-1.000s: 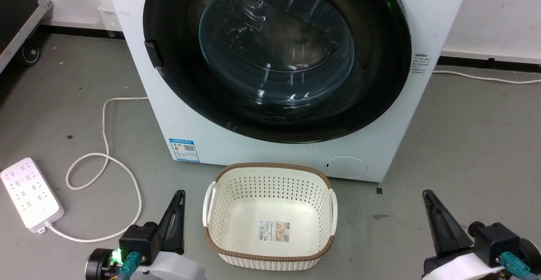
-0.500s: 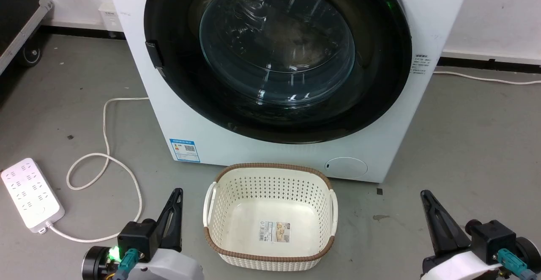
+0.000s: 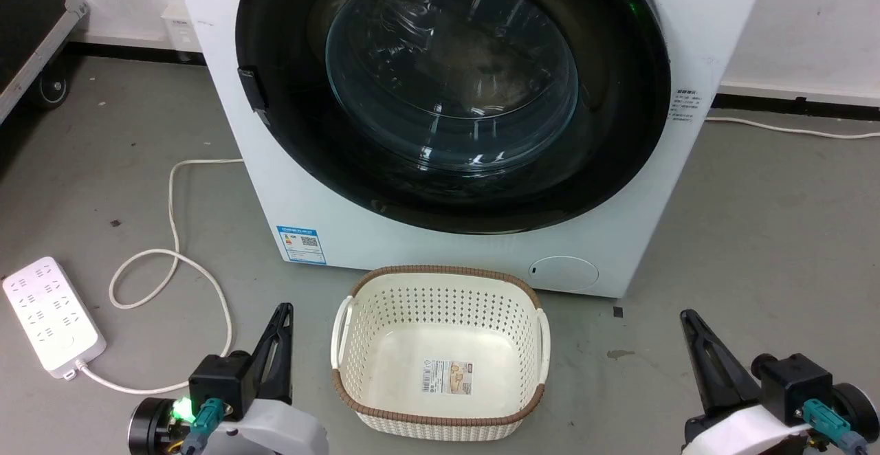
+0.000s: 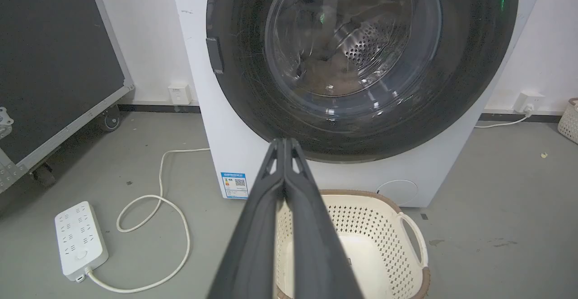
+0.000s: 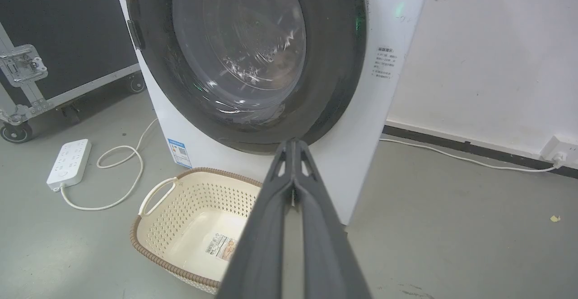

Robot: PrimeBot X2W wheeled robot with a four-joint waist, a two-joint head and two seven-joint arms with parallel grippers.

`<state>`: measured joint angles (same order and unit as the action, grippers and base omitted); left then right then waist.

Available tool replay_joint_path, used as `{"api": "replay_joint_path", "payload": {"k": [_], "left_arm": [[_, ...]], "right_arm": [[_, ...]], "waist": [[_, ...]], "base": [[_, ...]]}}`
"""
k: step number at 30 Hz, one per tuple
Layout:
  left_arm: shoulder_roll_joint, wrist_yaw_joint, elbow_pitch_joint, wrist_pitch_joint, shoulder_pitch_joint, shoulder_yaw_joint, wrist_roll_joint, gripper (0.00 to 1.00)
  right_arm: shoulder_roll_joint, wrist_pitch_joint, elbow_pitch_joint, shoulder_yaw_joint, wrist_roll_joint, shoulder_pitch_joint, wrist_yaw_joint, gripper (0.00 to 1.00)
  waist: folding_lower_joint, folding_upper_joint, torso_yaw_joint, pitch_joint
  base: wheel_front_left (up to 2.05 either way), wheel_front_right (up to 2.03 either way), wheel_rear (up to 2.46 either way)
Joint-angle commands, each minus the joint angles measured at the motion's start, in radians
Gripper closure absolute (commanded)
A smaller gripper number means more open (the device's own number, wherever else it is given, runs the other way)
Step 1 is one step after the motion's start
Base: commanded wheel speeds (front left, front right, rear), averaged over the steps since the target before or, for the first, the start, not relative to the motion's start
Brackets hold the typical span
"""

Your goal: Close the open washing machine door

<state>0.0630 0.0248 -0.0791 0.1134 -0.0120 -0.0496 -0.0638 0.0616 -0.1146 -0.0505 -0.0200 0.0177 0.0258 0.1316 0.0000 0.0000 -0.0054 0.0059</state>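
Observation:
The washing machine door [image 3: 450,77] is a large round black disc with a bulging clear glass window. It lies flat against the white machine front [image 3: 330,214], and a small black handle [image 3: 251,91] sits on its left rim. My left gripper [image 3: 283,309] hovers low over the floor, left of the basket, its fingers [image 4: 284,154] pressed together with nothing between them. My right gripper [image 3: 686,316] hovers low at the right, well short of the machine. Its fingers [image 5: 293,154] are likewise shut on nothing. The left wrist view shows the door [image 4: 361,55], and so does the right wrist view [image 5: 244,50].
An empty cream basket [image 3: 440,283] with a brown rim stands on the floor right before the machine. At the left lie a white power strip [image 3: 48,314] and its looped cable [image 3: 172,235]. A black wheeled case [image 4: 54,64] stands at the far left. A white cable [image 3: 790,128] runs along the right wall.
Both grippers have shifted a little toward the left of the head view. The door has not moved.

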Motion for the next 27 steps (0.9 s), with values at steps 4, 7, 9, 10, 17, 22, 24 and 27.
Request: {"api": "replay_joint_path", "payload": {"k": [4,7,9,10,17,22,24,27], "left_arm": [[-0.003,-0.006,0.012,-0.011,0.007,0.007,0.010,1.00],[-0.003,-0.007,0.016,-0.017,0.007,0.009,0.014,1.00],[-0.004,-0.008,0.019,-0.021,0.008,0.011,0.016,1.00],[-0.004,-0.008,0.020,-0.023,0.008,0.012,0.017,1.00],[-0.006,-0.012,0.032,-0.042,0.009,0.020,0.026,1.00],[-0.007,-0.013,0.039,-0.052,0.009,0.024,0.032,1.00],[-0.007,-0.014,0.041,-0.056,0.009,0.026,0.034,1.00],[-0.008,-0.015,0.045,-0.062,0.010,0.028,0.037,1.00]], "right_arm": [[-0.006,0.012,0.012,0.003,-0.004,-0.015,-0.001,1.00],[-0.006,0.018,0.015,0.004,-0.005,-0.015,-0.001,1.00],[-0.006,0.022,0.016,0.005,-0.006,-0.016,-0.001,1.00],[-0.006,0.024,0.017,0.005,-0.006,-0.016,-0.001,1.00],[-0.007,0.043,0.024,0.008,-0.008,-0.018,-0.001,1.00],[-0.008,0.053,0.028,0.010,-0.010,-0.019,-0.001,1.00],[-0.008,0.057,0.029,0.011,-0.010,-0.020,-0.001,1.00],[-0.009,0.063,0.031,0.012,-0.011,-0.020,-0.001,1.00]], "waist": [[0.0000,0.0000,0.000,0.000],[0.0000,0.0000,0.001,-0.001],[0.0000,0.0000,0.001,-0.001],[0.0000,0.0000,0.001,-0.001],[0.0000,0.0000,0.002,-0.002],[0.0000,0.0000,0.002,-0.003],[0.0000,0.0000,0.003,-0.003],[0.0000,0.0000,0.003,-0.003]], "base": [[0.00,0.00,0.00],[0.00,0.00,0.00],[0.00,0.00,0.00],[0.00,0.00,0.00],[0.00,0.00,0.00],[0.00,0.00,0.00],[0.00,0.00,0.00],[0.00,0.00,0.00]]}}
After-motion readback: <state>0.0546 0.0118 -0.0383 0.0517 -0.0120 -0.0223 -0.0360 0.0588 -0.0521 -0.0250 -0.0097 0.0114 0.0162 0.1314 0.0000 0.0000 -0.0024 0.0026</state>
